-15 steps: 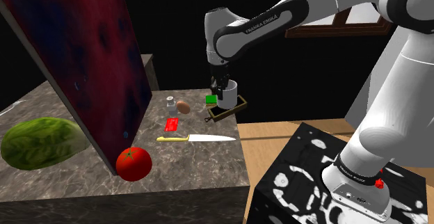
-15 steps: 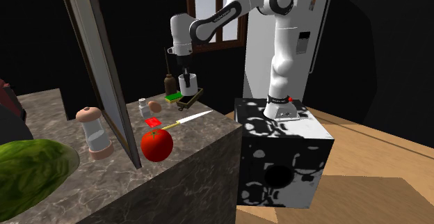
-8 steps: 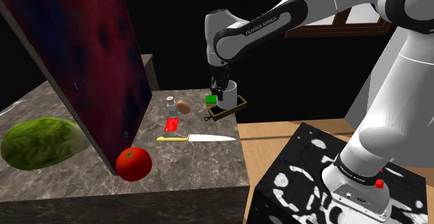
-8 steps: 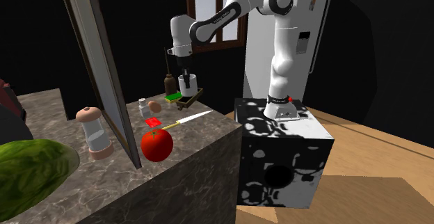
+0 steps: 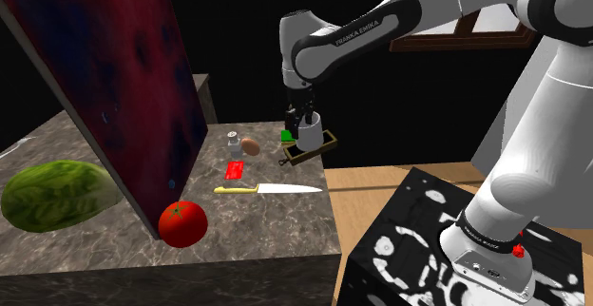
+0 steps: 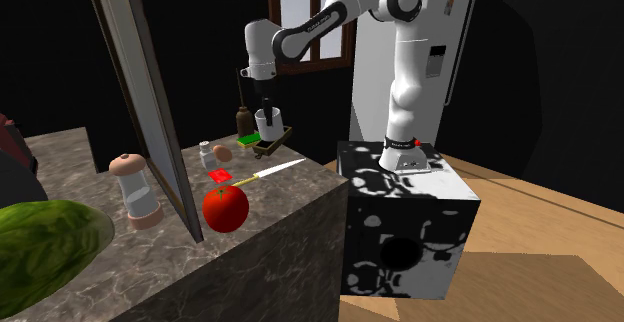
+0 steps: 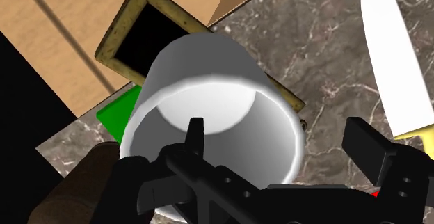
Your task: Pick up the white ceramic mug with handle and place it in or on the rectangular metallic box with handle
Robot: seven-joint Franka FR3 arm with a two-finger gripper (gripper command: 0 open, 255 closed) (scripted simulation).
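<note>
I am holding my gripper (image 7: 282, 142) spread, one finger inside the mug (image 7: 209, 69), one outside not touching it, the mug sitting in the box (image 7: 119, 22); it seems stiff, slippery, fragile, best pinched by its wall.

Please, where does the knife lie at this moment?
In the shoulder view the knife lies flat on the marble counter near its right edge, between the tomato and the box, with the red card just behind its yellow handle.
</note>
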